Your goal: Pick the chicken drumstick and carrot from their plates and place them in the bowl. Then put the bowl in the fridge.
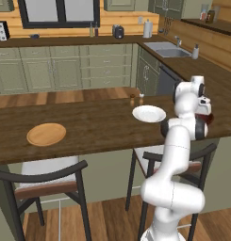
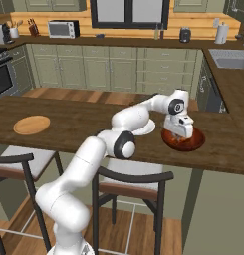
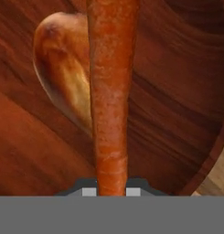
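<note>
Arm stretched forward, claw [image 2: 180,133] pointing down (clamped tight)

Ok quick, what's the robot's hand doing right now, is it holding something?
Hand: closed on the carrot, holding it over the bowl, where the chicken drumstick already lies.

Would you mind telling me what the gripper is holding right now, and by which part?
The gripper holds the carrot by one end, above the drumstick in the bowl.

The drumstick [image 3: 63,77] crowds the bowl [image 3: 177,100] floor left of the carrot [image 3: 111,91]; the right seems free.
</note>
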### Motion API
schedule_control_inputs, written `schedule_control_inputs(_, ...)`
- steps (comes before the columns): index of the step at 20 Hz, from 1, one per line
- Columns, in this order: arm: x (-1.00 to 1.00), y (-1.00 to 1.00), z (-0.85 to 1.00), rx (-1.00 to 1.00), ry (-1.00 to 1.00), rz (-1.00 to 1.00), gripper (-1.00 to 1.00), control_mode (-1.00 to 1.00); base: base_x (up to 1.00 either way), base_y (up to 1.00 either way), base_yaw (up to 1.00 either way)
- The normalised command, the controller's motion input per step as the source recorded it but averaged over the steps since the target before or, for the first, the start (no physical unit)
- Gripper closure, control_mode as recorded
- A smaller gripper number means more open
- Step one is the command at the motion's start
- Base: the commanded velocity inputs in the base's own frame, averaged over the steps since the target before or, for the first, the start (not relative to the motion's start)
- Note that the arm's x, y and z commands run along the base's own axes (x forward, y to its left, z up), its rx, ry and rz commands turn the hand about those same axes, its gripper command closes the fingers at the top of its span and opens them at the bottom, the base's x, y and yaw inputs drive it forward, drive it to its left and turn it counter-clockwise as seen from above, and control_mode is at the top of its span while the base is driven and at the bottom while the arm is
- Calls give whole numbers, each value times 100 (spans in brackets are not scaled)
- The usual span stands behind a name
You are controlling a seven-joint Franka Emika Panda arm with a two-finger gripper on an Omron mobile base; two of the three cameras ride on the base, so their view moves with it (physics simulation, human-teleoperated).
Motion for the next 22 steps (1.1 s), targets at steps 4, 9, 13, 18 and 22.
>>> schedule_control_inputs(4,-39,0,-9,0,0,-1,-100,-100,0,0,0)
schedule_control_inputs(9,-56,20,-1,-2,-2,0,-100,-100,0,0,0)
schedule_control_inputs(13,-73,96,5,-16,-8,0,-100,-100,0,0,0)
schedule_control_inputs(18,-96,94,-6,-19,-9,0,-100,-100,0,0,0)
schedule_control_inputs(22,-95,94,-24,-24,-11,2,-100,-100,0,0,0)
